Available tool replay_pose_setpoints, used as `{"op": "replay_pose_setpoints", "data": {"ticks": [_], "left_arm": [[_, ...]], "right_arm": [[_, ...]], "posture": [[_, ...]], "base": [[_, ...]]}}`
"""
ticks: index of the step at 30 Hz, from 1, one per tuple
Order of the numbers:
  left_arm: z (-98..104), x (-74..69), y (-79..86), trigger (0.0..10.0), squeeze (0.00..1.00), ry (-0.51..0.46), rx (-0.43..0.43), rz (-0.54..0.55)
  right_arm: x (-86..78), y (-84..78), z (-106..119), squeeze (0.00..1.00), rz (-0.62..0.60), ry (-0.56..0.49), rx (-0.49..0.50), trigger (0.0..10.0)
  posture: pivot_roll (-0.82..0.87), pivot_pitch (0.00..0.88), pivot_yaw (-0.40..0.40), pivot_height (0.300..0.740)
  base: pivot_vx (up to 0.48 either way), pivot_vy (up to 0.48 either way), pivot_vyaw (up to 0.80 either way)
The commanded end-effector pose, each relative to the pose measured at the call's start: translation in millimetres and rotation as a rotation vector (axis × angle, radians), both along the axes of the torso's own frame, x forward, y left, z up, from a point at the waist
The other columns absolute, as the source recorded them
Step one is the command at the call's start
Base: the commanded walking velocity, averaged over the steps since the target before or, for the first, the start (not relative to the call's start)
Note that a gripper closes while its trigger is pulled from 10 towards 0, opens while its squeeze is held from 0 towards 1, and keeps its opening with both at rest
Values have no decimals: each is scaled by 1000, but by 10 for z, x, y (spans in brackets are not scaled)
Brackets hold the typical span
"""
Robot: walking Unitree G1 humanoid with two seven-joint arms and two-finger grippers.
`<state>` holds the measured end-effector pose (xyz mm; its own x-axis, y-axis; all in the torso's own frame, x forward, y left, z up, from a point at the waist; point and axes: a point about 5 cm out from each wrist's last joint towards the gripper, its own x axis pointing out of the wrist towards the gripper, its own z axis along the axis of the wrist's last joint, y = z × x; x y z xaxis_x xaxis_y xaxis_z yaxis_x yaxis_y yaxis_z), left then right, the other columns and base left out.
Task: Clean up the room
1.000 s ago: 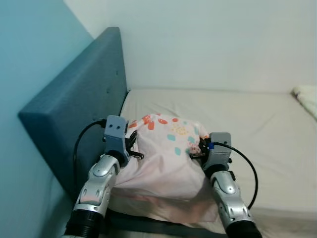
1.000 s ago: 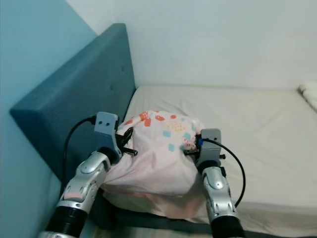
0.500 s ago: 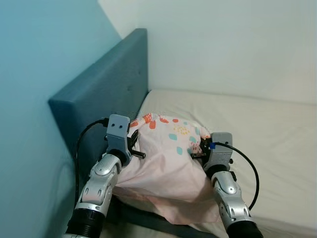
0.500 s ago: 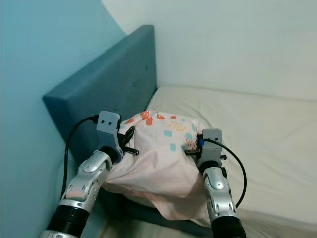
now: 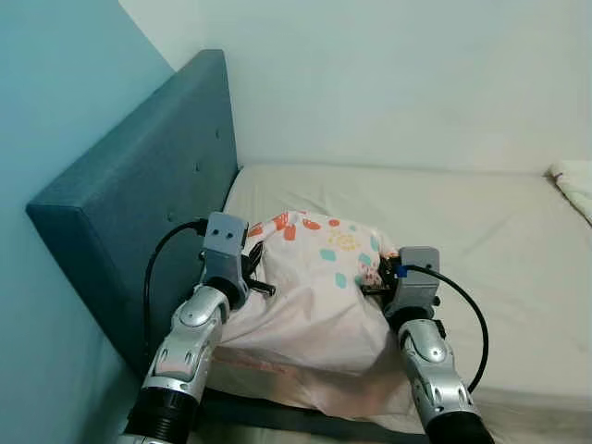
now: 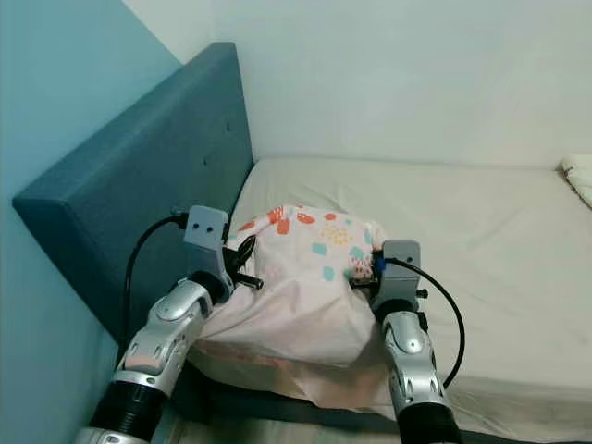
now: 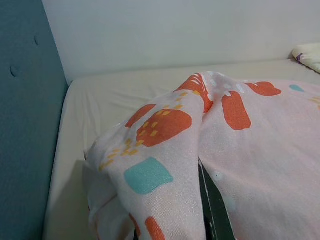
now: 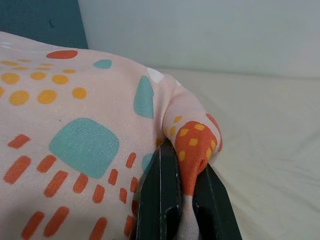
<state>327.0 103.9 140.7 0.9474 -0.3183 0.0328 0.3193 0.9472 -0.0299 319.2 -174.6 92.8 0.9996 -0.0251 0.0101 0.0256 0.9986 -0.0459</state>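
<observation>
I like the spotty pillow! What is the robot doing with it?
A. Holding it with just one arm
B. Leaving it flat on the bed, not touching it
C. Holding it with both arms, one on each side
C: the left gripper and the right gripper each pinch a corner of the patterned pillow above the mattress.

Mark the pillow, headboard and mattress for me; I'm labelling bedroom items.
pillow (image 5: 319, 291), left eye view, middle of its pink patterned case.
headboard (image 5: 139, 203), left eye view, padded blue front.
mattress (image 5: 481, 231), left eye view, bare sheet.
</observation>
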Motion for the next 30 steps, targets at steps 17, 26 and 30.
{"op": "replay_pose_setpoints", "data": {"ticks": [17, 26, 30], "left_arm": [[226, 15, -37, 10000, 0, -121, -42, -4], [217, 3, -30, 10000, 0, -122, -41, -4], [204, 0, -34, 10000, 0, -120, -39, -8]], "right_arm": [[-1, 114, 79, 0, 101, -48, -70, 10000], [-13, 118, 70, 0, 102, -47, -63, 10000], [-15, 120, 68, 0, 103, -46, -59, 10000]], "posture": [[15, 0, 1, 740], [17, 0, 0, 740], [16, 0, 1, 740]], "base": [[245, 0, 324], [355, 0, 0], [0, 0, 0]]}}
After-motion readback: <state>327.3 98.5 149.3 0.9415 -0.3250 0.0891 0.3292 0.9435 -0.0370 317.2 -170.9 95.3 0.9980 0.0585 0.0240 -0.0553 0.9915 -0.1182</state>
